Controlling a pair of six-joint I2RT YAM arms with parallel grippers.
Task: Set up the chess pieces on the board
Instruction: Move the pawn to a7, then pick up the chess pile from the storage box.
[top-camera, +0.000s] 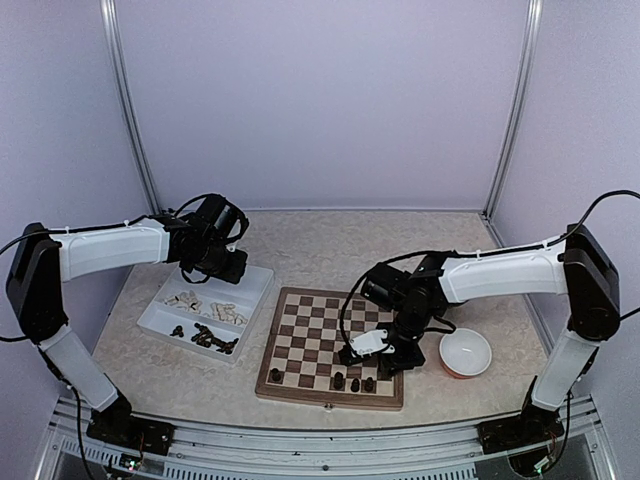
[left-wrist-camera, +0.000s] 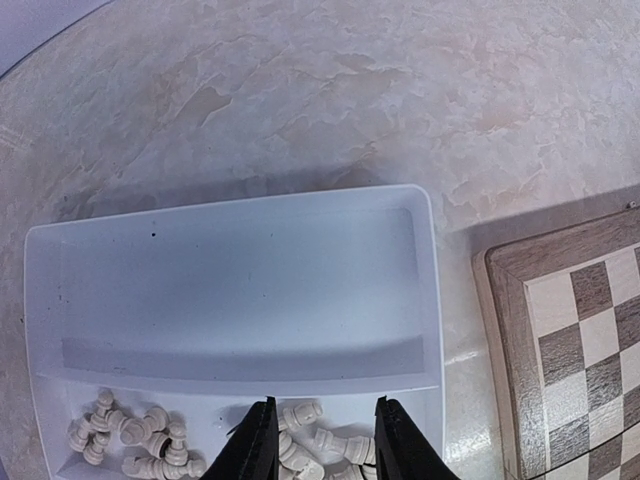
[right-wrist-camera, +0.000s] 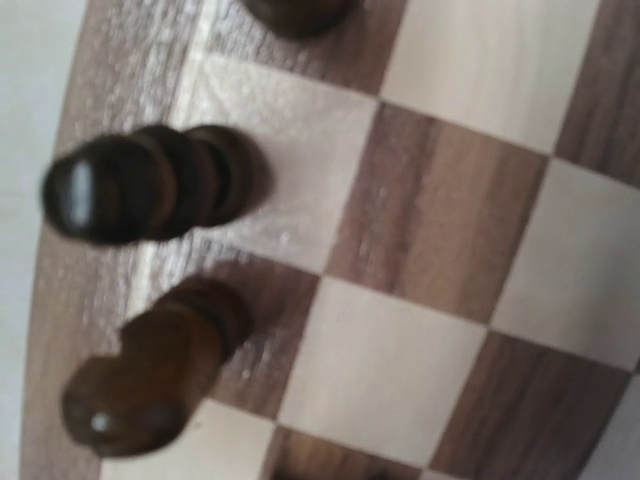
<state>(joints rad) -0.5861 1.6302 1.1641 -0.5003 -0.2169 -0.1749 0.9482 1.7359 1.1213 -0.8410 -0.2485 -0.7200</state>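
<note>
1. Top view: high, behind the near edge, looking down over the whole bench (top-camera: 330, 245).
2. Left wrist: near above the tray (left-wrist-camera: 250, 280), catching the board's (left-wrist-camera: 580, 330) corner.
3. Right wrist: very close, blurred, seemingly straight down on board squares.

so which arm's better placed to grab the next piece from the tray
Left. The left gripper hangs right over the cream pieces in the tray; the right gripper is over the board.
</note>
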